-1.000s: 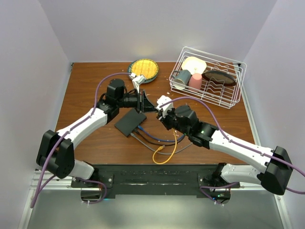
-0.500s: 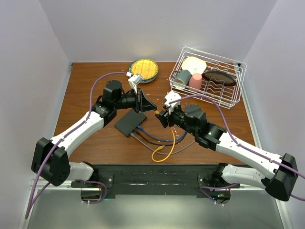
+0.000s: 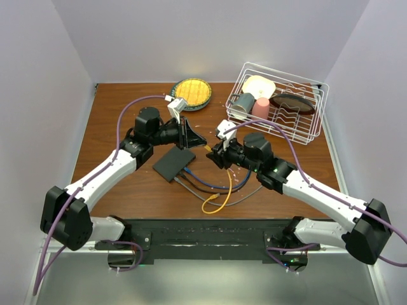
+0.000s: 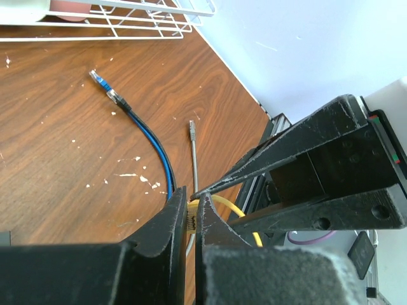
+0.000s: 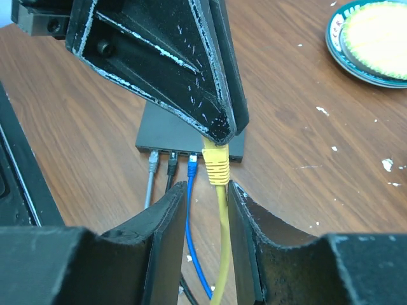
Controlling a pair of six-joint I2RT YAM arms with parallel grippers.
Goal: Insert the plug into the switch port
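Note:
The yellow plug (image 5: 215, 163) hangs well above the wood, a little in front of the black switch (image 3: 173, 162). My left gripper (image 4: 191, 198) is shut on its tip. The switch port row (image 5: 191, 152) runs along the box's near edge, with grey, black and blue plugs seated in it. The port behind the yellow plug is hidden. My right gripper (image 5: 206, 190) is open. Its fingers (image 5: 245, 216) stand either side of the yellow cable (image 5: 220, 216) just below the plug, the cable against the right one. In the top view both grippers meet at the plug (image 3: 207, 148).
A white wire dish rack (image 3: 280, 108) with cups and plates stands at the back right. A round yellow-centred plate (image 3: 192, 93) lies at the back middle. Blue, black and grey cables (image 3: 210, 184) trail from the switch toward the near edge, their free ends (image 4: 102, 82) on the wood.
My right gripper has let go of the cable, opening wide and then narrowing, and its arm has risen slightly. The left gripper stays shut on the plug and has shifted slightly.

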